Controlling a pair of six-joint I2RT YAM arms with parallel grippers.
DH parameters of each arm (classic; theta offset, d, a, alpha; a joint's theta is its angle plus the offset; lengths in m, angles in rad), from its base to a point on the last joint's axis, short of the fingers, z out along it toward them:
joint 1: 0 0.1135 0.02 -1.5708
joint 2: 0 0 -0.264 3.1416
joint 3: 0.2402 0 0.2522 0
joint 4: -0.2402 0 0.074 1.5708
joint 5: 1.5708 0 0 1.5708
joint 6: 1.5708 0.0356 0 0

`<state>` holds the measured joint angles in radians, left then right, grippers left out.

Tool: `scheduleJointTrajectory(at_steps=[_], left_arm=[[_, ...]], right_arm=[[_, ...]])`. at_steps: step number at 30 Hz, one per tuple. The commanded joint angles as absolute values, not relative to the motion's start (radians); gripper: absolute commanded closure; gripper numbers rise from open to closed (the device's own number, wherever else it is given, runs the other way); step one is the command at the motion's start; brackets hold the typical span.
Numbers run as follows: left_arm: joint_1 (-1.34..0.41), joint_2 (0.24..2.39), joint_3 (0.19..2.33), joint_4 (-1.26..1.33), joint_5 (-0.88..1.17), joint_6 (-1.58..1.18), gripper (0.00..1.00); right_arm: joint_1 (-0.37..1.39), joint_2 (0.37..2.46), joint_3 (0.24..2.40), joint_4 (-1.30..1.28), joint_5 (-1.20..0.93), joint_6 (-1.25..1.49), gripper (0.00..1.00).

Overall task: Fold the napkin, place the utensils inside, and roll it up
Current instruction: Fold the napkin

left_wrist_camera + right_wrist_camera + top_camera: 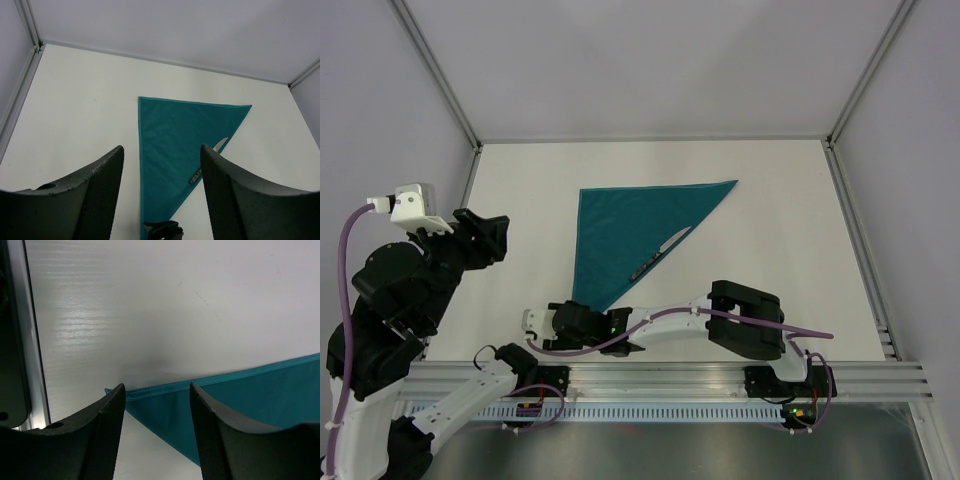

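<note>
Teal napkin [625, 230] folded to a triangle, flat mid-counter [780, 200], long edge facing right. One utensil [660, 253], a knife, lies on it along that edge. Low at the near tip: right gripper [156, 389], jaws apart, empty. Raised at far left, well apart: left gripper [161, 150], jaws apart, empty.

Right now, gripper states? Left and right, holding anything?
Left gripper: open, holding nothing.
Right gripper: open, holding nothing; napkin corner just ahead of it.
</note>
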<state>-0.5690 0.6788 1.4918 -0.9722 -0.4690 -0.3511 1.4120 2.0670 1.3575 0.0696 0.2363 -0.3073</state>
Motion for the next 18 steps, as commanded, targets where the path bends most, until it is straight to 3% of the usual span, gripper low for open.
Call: scheduleJointTrajectory(at_steps=[1, 18], left_arm=[[-0.572, 0.68, 1.488, -0.988, -0.474, -0.342, 0.32], [-0.572, 0.675, 1.48, -0.989, -0.472, -0.339, 0.32]], right_arm=[[1.424, 2.029, 1.348, 0.068, 0.218, -0.273, 0.4], [1.433, 2.052, 1.355, 0.037, 0.196, -0.241, 0.41]])
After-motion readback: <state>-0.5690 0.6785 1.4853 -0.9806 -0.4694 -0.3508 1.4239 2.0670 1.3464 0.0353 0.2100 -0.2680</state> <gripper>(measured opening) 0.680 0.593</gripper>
